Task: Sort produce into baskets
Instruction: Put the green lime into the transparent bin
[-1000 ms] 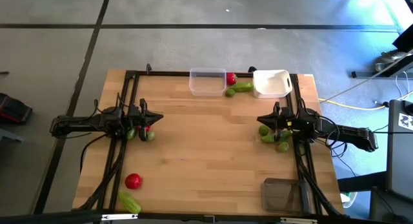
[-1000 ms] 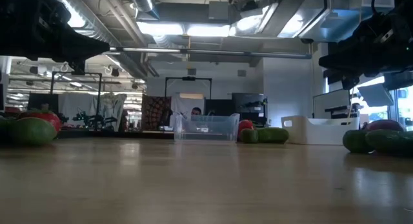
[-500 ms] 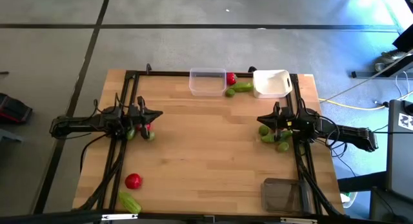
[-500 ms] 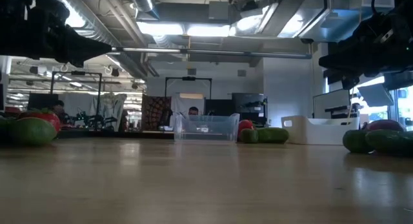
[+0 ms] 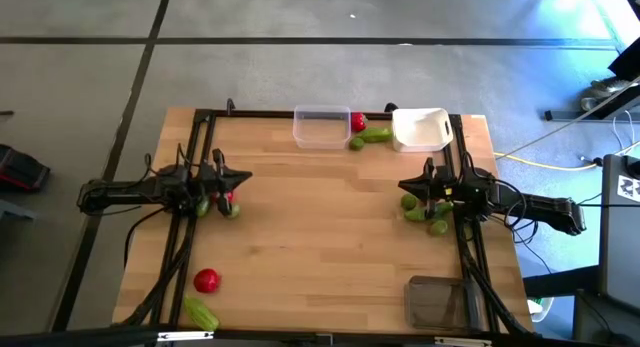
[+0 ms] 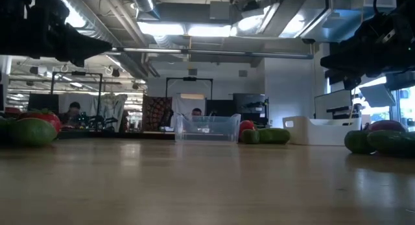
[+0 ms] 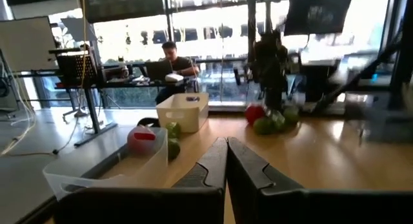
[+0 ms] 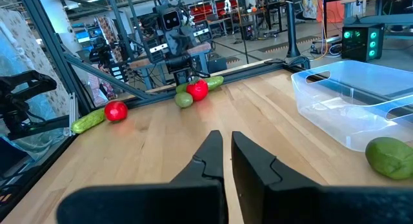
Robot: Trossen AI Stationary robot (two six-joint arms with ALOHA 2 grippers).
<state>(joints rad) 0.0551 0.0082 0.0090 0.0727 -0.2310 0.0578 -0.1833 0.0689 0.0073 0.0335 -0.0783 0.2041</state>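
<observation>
Red and green produce lies in four groups on the pale wooden table. A red rounded piece and an elongated green cucumber sit between the clear plastic tub and the white tub at the far edge. A second red rounded piece and another cucumber lie near the left front corner. Mixed red and green pieces rest beneath the left gripper at the left rail. Round olive-green fruits sit beneath the right gripper at the right rail. The dark grey translucent tub stands at the right front corner. Both grippers are clenched, fingers nearly together, grasping nothing.
</observation>
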